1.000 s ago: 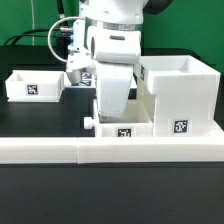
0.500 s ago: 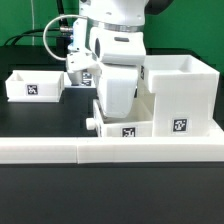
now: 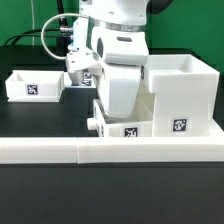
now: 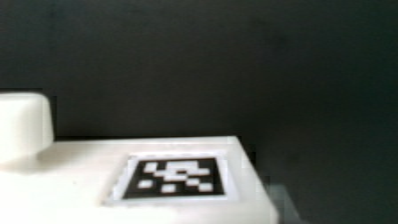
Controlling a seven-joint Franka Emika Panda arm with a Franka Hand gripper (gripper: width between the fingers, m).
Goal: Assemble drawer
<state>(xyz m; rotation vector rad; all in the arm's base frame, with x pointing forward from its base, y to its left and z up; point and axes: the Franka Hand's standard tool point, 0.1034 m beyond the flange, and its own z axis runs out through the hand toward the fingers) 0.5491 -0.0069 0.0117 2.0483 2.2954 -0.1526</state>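
The large white housing [image 3: 181, 92] stands at the exterior view's right, behind the long white bar [image 3: 60, 152]. One small tray [image 3: 126, 130], with its round knob [image 3: 91, 124] pointing to the exterior view's left, sits against the housing's left side. My gripper [image 3: 120, 112] reaches down into this tray, and the hand's body hides the fingers. In the wrist view the tray's tagged white face [image 4: 178, 176] fills the near part, with the knob [image 4: 20, 125] beside it. A second small tray [image 3: 34, 85] rests apart at the exterior view's left.
The long low white L-shaped bar runs across the front of the black table [image 3: 50, 118], right in front of the tray and the housing. Cables [image 3: 50, 40] hang behind the arm at the back left.
The hand has tilted slightly toward the exterior view's right, and the small tray under it has shifted slightly the same way.
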